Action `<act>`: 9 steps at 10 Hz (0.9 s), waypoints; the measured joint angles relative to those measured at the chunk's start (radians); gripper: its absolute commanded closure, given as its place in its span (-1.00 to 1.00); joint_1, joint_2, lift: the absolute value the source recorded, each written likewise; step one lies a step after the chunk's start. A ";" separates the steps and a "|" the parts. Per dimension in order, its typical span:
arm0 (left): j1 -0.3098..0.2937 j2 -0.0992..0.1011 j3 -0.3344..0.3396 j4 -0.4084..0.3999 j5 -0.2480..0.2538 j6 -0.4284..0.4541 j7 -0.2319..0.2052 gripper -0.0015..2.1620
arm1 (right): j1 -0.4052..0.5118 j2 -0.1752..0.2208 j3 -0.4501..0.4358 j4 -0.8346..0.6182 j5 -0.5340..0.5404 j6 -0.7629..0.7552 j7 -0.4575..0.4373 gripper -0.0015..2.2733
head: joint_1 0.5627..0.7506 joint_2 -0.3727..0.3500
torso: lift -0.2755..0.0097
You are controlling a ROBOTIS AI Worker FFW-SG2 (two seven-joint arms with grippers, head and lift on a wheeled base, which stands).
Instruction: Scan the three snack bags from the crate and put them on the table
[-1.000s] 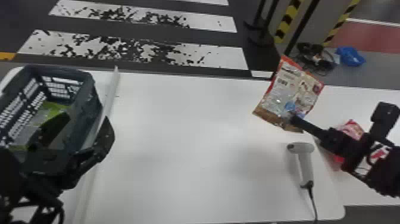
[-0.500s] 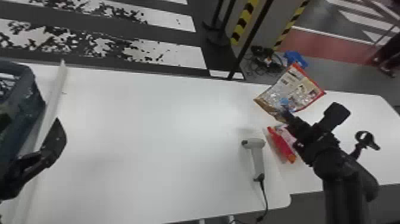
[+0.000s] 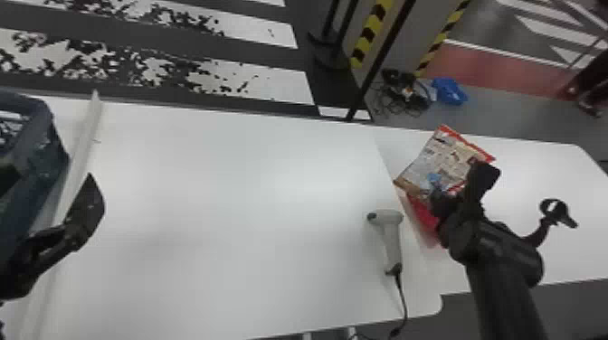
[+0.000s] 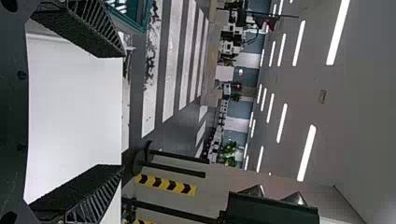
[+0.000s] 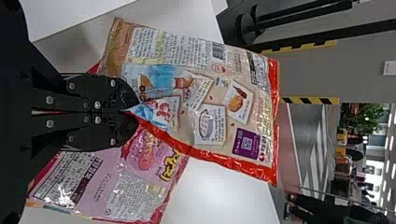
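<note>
White tables hold a scanner and pink bag; right fingers grip a snack bag, left fingers parted.

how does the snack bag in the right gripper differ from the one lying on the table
The held bag is mostly beige; the lying bag is mostly pink. The held bag is pinched in the right gripper; the lying bag rests on the table. Both are shiny and printed.

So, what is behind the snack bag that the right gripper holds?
Behind the held bag is a pink bag on the white table; its covered part I cannot see.
</note>
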 measured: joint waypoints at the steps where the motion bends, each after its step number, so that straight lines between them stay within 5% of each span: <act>1: 0.003 0.001 -0.003 -0.005 0.000 0.000 -0.002 -0.99 | -0.003 0.000 0.017 0.007 0.010 0.005 -0.026 -0.94 | 0.41 -0.94 | 0.28; 4: 0.014 0.001 -0.007 -0.025 -0.004 0.000 -0.001 -0.99 | 0.043 -0.003 0.022 -0.077 -0.020 0.057 -0.030 -0.96 | 0.41 -0.94 | 0.28; 7: 0.024 0.000 -0.011 -0.040 -0.006 0.000 0.003 -0.99 | 0.261 0.008 0.009 -0.438 -0.041 0.077 -0.038 -0.94 | 0.41 -0.94 | 0.28; 9: 0.029 -0.001 -0.017 -0.049 -0.005 0.003 0.003 -0.99 | 0.408 0.056 0.019 -0.699 -0.056 0.084 -0.031 -0.94 | 0.41 -0.94 | 0.28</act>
